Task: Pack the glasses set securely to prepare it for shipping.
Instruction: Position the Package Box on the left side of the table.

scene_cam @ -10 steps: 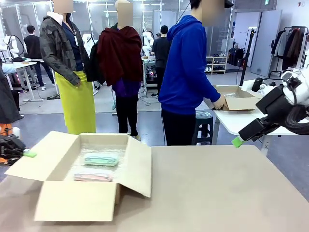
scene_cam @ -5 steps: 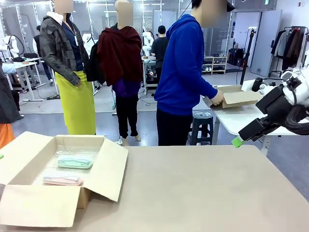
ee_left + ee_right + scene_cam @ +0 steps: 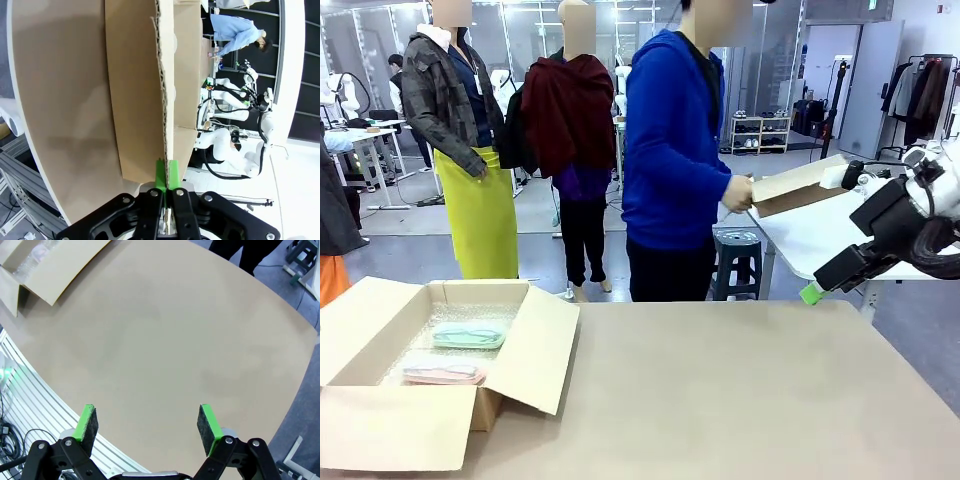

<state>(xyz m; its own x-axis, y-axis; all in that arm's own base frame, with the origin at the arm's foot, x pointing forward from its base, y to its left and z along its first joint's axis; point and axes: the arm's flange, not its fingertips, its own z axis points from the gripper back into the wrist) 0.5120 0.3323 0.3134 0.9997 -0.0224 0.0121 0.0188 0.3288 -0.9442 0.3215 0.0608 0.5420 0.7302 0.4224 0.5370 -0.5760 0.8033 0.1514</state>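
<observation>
Tabletop [image 3: 740, 390]: left gripper [image 3: 165, 172] pinches box [image 3: 380, 420] flap holding both cases [image 3: 468, 334]; right gripper [image 3: 147, 422] hangs wide, empty.

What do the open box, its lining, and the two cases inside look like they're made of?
The open box: corrugated cardboard, matte brown; the left wrist view shows a fluted flap edge. Its lining: likely clear bubble wrap, glossy and wrinkled. The mint case and pink case: smooth and matte, possibly plastic or faux leather; too small to tell.

Open cardboard box [image 3: 440, 400] lined with bubble wrap [image 3: 420, 350] at desk's [image 3: 740, 400] left end. Person in blue hoodie [image 3: 670, 150] at far side holds another cardboard box [image 3: 800, 185] over white side table [image 3: 810, 235].
</observation>
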